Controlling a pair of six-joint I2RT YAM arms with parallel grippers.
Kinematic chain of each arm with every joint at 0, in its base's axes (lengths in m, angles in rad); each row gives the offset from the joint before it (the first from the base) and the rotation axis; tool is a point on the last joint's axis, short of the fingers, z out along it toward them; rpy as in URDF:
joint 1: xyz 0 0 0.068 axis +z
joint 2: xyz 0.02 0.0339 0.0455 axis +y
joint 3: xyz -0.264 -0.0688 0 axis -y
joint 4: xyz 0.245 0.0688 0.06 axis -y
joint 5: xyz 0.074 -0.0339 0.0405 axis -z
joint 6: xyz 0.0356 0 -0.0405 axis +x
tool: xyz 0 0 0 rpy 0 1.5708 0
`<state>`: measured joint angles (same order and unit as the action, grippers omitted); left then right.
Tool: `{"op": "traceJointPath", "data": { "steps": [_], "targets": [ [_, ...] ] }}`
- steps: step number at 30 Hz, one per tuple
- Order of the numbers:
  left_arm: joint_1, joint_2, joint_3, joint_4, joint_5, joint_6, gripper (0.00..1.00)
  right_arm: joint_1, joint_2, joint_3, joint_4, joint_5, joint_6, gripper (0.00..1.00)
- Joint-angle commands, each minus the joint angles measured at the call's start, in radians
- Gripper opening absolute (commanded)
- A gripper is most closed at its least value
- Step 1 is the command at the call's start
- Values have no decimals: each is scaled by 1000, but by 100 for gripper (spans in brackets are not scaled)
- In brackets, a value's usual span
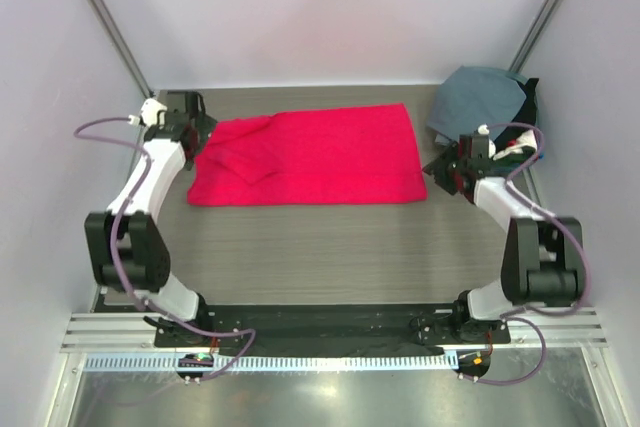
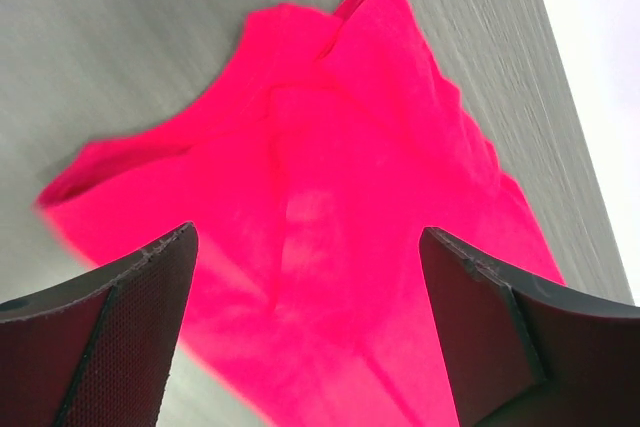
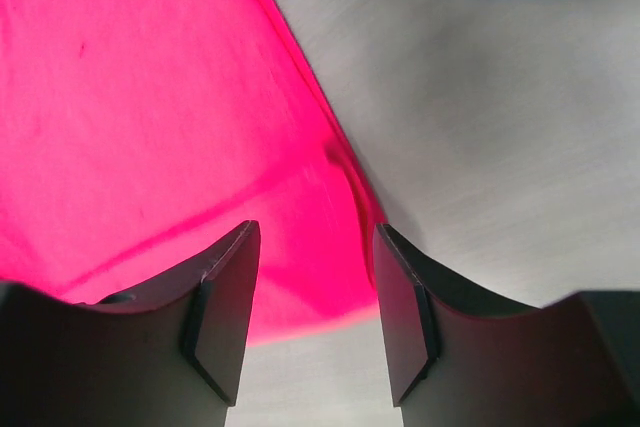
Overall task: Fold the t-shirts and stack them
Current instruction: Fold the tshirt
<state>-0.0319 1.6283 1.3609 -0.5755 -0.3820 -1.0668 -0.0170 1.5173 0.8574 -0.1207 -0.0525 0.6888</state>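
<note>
Top view: red shirt (image 1: 310, 157) lies flat across the middle of the table (image 1: 330, 257), roughly rectangular, with a bunched fold at its left end. Grey-blue shirt (image 1: 475, 97) sits crumpled in the upper right corner, apart from the red one. Left gripper (image 1: 200, 142) is at the red shirt's left edge, right gripper (image 1: 445, 169) just off its right edge.

Left wrist view: left gripper (image 2: 308, 237) has its jaws spread wide with nothing between them. Red shirt (image 2: 340, 147) fills the centre below, creased, with bare table (image 2: 120, 37) in the upper left.

Right wrist view: right gripper (image 3: 317, 232) has its jaws apart, not clamped on anything. Red shirt (image 3: 130, 97) fills the left half, its edge running diagonally down to the gap between the jaws. Table (image 3: 480, 147) is on the right.
</note>
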Motion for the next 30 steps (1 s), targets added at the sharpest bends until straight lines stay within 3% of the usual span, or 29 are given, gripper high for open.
{"op": "traceJointPath", "data": {
  "steps": [1,7,13,17,27,29,30],
  "targets": [
    [-5,-186,-129,12,-9,-44,90,17,-153,-116,75,42,54,54],
    [-5,-399,-478,138,32,-128,85,129,-304,-299,164,83,161,63],
    [-5,-487,-583,154,54,-150,83,223,-284,-339,197,207,258,62],
    [-5,-512,-608,149,54,-162,81,224,-284,-415,324,256,313,58],
    [-5,-524,-718,247,38,-173,77,221,-125,-365,388,327,310,53],
    [-5,-528,-750,290,29,-177,75,221,-109,-350,357,358,307,47],
    [-5,-530,-763,304,26,-180,75,221,-105,-347,346,371,307,38]
  ]
}}
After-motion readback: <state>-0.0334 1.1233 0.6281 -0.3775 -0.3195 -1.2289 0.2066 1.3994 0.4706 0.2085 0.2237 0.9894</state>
